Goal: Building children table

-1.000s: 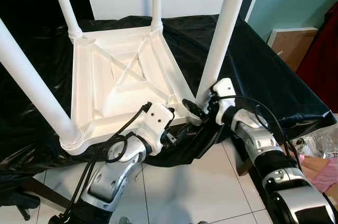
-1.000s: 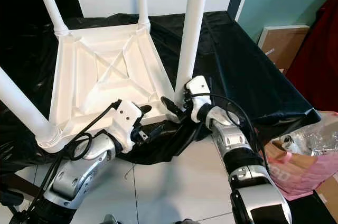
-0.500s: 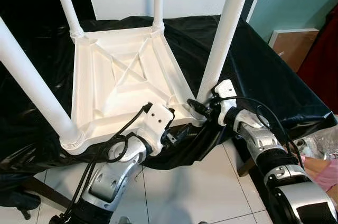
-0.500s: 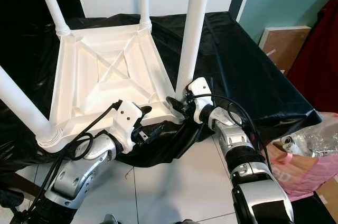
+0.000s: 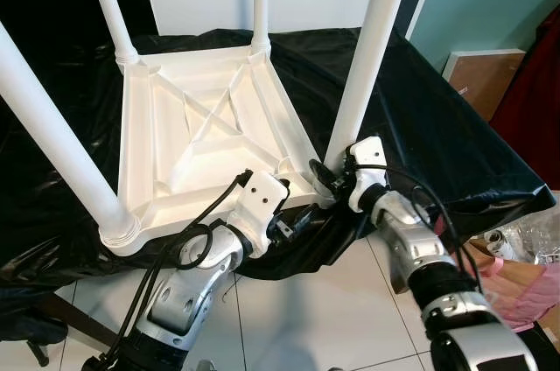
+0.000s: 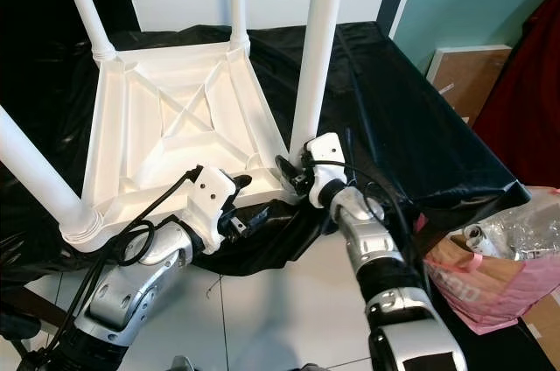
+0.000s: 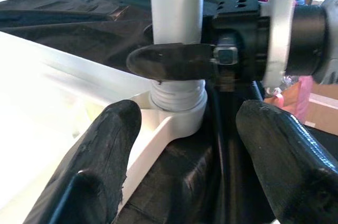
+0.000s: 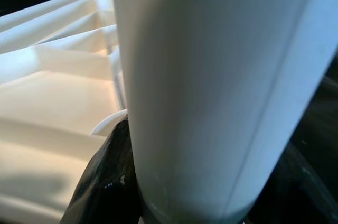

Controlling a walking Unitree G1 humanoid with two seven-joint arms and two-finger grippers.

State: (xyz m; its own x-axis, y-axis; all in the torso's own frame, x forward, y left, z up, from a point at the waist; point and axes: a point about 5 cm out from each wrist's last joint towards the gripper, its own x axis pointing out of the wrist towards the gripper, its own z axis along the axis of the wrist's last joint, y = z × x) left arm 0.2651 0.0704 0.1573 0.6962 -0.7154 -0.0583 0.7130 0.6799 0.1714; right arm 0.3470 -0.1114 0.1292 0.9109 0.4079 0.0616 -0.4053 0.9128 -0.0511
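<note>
The white children's table point(image 5: 210, 126) lies upside down on a black sheet, with its legs pointing up. My right gripper point(image 5: 328, 180) is at the foot of the near right leg point(image 5: 367, 56), where the leg enters its corner socket. In the right wrist view the leg point(image 8: 222, 86) stands between the two black fingers point(image 8: 105, 182), which are shut on it. My left gripper point(image 5: 293, 218) hovers open at the table's front edge just left of that corner. In the left wrist view its fingers point(image 7: 100, 150) are spread wide, facing the leg's threaded base point(image 7: 177, 97).
The black sheet point(image 5: 437, 143) drapes over the support and hangs down above the tiled floor point(image 5: 315, 310). A cardboard box point(image 5: 486, 73) leans against the teal wall at the right. A pink bag with clear plastic in it lies on the floor at the lower right.
My right forearm has swung to the left and closer in, while its gripper has stayed at the leg's base. The left arm has not moved.
</note>
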